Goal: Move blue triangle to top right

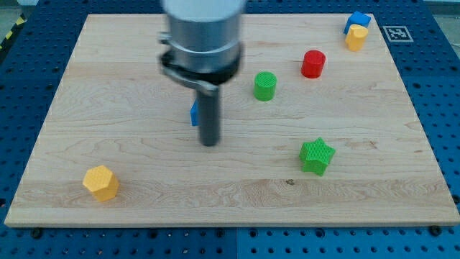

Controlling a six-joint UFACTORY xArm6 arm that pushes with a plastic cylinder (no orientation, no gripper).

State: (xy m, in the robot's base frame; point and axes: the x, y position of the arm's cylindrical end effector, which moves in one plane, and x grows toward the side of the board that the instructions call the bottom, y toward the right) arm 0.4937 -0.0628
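Blue triangle (pixel 194 113) peeks out at the left edge of the rod, mostly hidden, left of the worktop's (pixel 144 180) centre. My tip (pixel 209 142) sits just below and right of it, seemingly touching. This rig carries no gripper. A blue block (pixel 357 20) and yellow block (pixel 356 37) touch at the view's top right.

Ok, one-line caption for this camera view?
My tip rests beside the mostly hidden blue block mid-board; green cylinder, red cylinder and green star lie toward the view's right.
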